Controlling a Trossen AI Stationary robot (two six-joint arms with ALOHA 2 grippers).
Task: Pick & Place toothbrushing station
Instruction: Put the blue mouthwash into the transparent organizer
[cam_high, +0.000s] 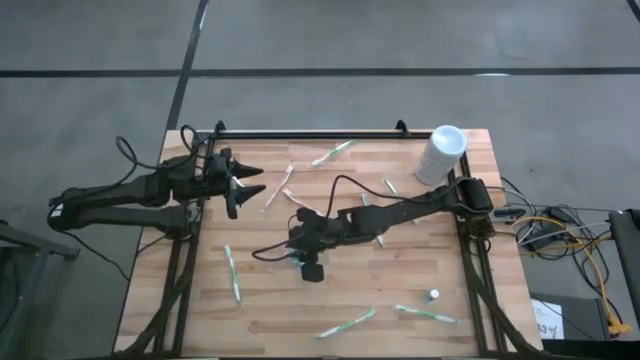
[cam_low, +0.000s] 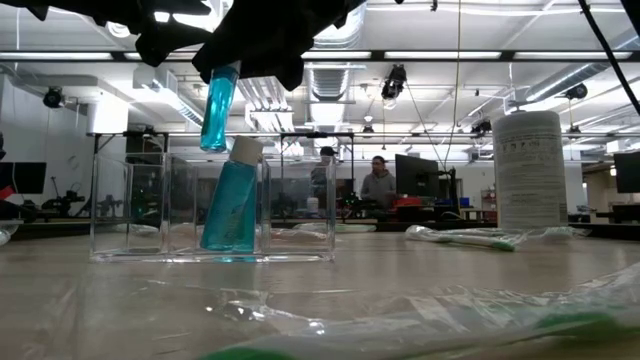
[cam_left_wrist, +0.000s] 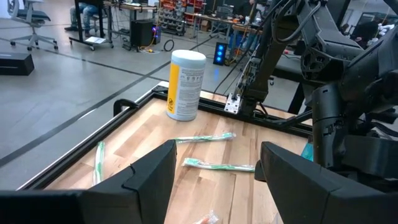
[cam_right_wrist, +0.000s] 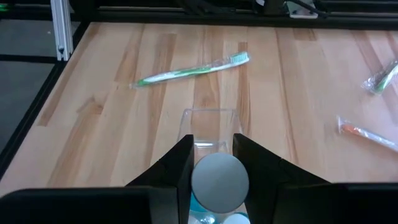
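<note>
A clear plastic organiser (cam_low: 140, 210) stands on the wooden table, and a blue toothpaste tube with a white cap (cam_low: 232, 205) leans inside it. Above it hangs a second blue tube (cam_low: 218, 108), with my right gripper (cam_right_wrist: 219, 163) shut on it; from above that gripper shows near the table's middle (cam_high: 300, 255). The organiser's open compartment (cam_right_wrist: 208, 127) lies just beyond the fingers in the right wrist view. My left gripper (cam_left_wrist: 214, 177) waits open and level at the table's far left (cam_high: 250, 182). My right gripper pinches the blue tube between its two fingers at the tube's upper end, whose round grey face (cam_right_wrist: 219, 180) shows between them. The fingers slant down from the table's right side. The tube hangs below them, slightly tilted, its lower end (cam_low: 210, 145) clear above the organiser.
A white canister (cam_high: 441, 153) stands at the far right corner. Wrapped toothbrushes lie scattered: far middle (cam_high: 332, 153), near left (cam_high: 232, 272), near middle (cam_high: 348, 322), near right (cam_high: 425, 313). One green brush (cam_right_wrist: 193, 70) lies beyond the organiser. A black rail (cam_high: 310, 133) lines the far edge.
</note>
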